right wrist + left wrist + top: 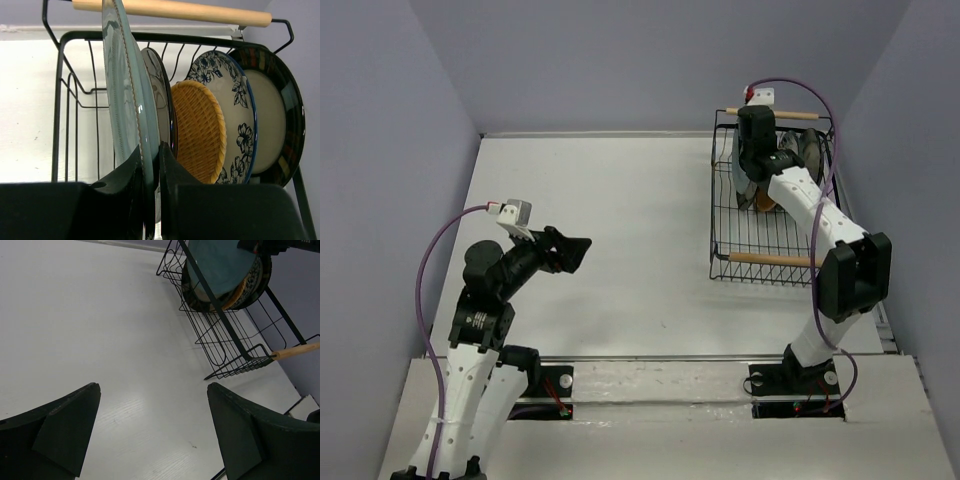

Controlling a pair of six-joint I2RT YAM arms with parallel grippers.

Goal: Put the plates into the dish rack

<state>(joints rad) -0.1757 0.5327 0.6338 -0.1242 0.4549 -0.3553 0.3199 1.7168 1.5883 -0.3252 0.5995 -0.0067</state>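
Right gripper (152, 155): clamped on the rim of the teal plate (122, 100), which stands on edge inside the dish rack (65, 100). Ranged behind it in the rack are a dark striped-rimmed plate (162, 95), the woven orange-tan plate (200, 130), the blue floral plate (232, 95) and a second striped-rimmed plate (277, 125). Left gripper (152, 387): jaws wide, holding nothing, over the table (75, 315), well apart from the rack. Assessment: all five plates are in, and only release and withdrawal remain
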